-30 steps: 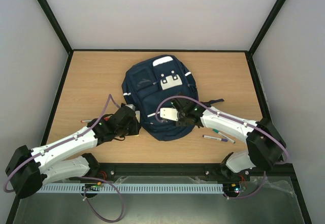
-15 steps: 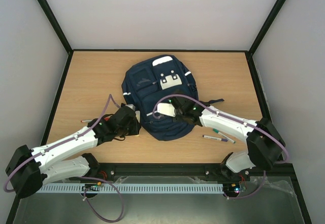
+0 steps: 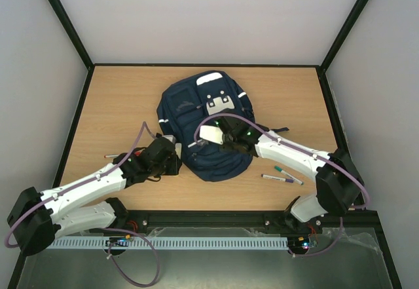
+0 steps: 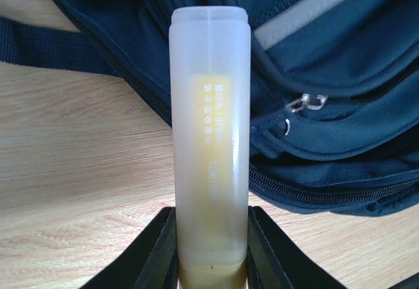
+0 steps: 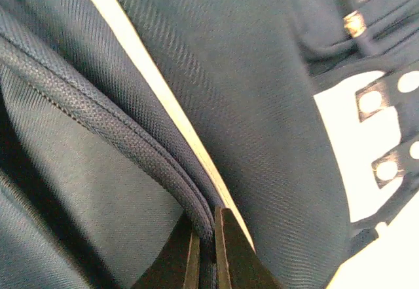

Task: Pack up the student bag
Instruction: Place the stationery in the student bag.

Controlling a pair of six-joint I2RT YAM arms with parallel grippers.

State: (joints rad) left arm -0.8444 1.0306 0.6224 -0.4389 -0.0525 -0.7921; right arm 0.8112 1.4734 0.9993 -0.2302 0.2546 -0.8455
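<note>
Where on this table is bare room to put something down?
The light wooden table is bare left and right of the large navy-blue fabric backpack, toward both far corners. The near strip is crowded: both arms, thin loose pens.

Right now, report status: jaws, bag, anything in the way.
Left jaws shut on translucent tube, beside the student bag. Right jaws shut on its piped seam. Two pens loose on table by right arm.

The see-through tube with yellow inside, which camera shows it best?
The left wrist view: the tube stands big and centred, clamped in the left gripper, beside the student bag. The top view shows at most a pale tip; the right wrist view shows only bag fabric.
</note>
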